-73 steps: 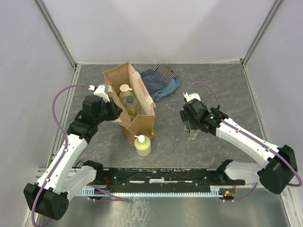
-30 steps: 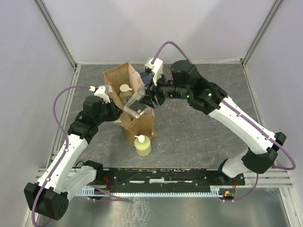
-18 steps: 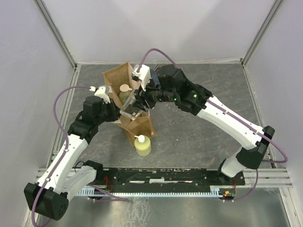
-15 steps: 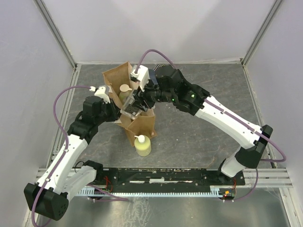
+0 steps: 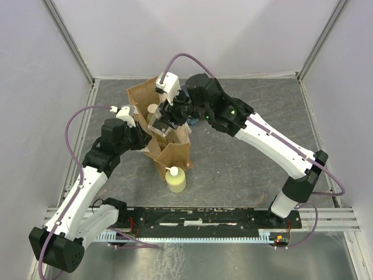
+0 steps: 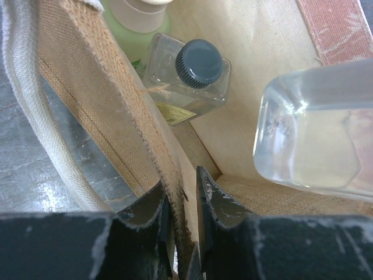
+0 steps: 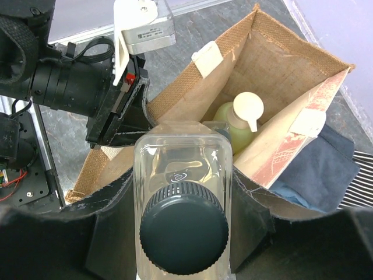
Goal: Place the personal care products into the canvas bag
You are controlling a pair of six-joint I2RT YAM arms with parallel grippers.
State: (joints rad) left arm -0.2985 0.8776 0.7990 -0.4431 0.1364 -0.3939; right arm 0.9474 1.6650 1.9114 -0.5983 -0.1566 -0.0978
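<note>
The tan canvas bag [image 5: 173, 153] stands open left of the table's middle. My left gripper [image 5: 141, 142] is shut on the bag's left wall [image 6: 145, 140], one finger on each side. My right gripper [image 5: 161, 125] is shut on a clear square bottle [image 7: 183, 175] with a dark cap and holds it above the bag's opening. Inside the bag are the green bottle with beige cap [image 7: 240, 121] and the other clear square bottle [image 6: 189, 73]. The yellow pump bottle [image 5: 176, 179] stands on the table just in front of the bag.
A folded blue cloth [image 7: 315, 175] and a striped cloth [image 7: 364, 178] lie to the right of the bag, mostly under my right arm in the top view. Pale walls enclose the table on three sides. A metal rail [image 5: 204, 219] runs along the near edge.
My right arm carried the clear bottle from the table's right side to above the bag, and in the last second shifted it left over the opening. My left gripper has kept hold of the bag's wall.
</note>
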